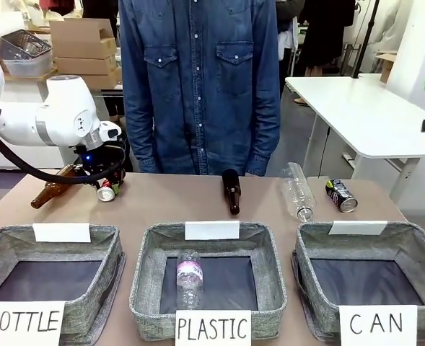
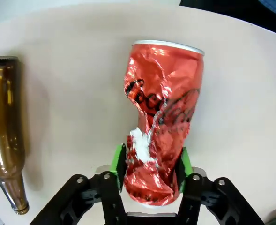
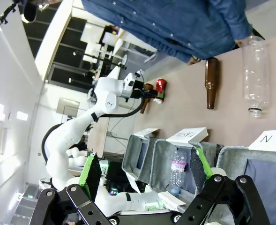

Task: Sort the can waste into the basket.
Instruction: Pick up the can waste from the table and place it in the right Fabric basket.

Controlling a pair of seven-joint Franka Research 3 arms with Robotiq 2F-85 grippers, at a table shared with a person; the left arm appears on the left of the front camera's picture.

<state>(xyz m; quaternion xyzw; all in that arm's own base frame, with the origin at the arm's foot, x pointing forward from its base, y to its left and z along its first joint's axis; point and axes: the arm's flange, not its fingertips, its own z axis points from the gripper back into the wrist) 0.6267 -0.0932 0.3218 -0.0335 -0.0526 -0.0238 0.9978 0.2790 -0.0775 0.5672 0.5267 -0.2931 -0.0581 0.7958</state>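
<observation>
The red can point(image 2: 163, 122) is thin shiny metal, badly crumpled, with creases across its dark script and a torn white patch near its lower end. The left gripper point(image 2: 151, 164) pinches that lower end, a green pad point(image 2: 118, 161) pressed against each side. The can's long axis runs straight away from the gripper in line with the fingers, its silver rimmed end farthest off. In the front view it sits at the table's far left corner, silver end toward the camera. Just beside it lies a brown glass bottle point(image 2: 4, 136), smooth and glossy, neck pointing back toward the gripper.

The black and silver can point(image 1: 341, 195), dented, lies on its side at the far right, slanted, one end facing the camera, behind the CAN basket point(image 1: 304, 277). That basket is grey woven fabric, rectangular, with a dark bottom; the matching PLASTIC basket point(image 1: 143, 281) holds a small clear bottle point(image 1: 189, 277), and the BOTTLE basket point(image 1: 111, 249) stands on the left. A dark bottle point(image 1: 231, 191) and a ribbed clear plastic bottle point(image 1: 297, 191) lie between the cans.

The right gripper point(image 3: 144, 161) is spread wide with nothing between its fingers.

The table point(image 1: 169, 209) is matt tan. A person in a denim shirt point(image 1: 198, 86) stands at its far edge; behind are a white table point(image 1: 356, 108) and cardboard boxes point(image 1: 86, 47)
</observation>
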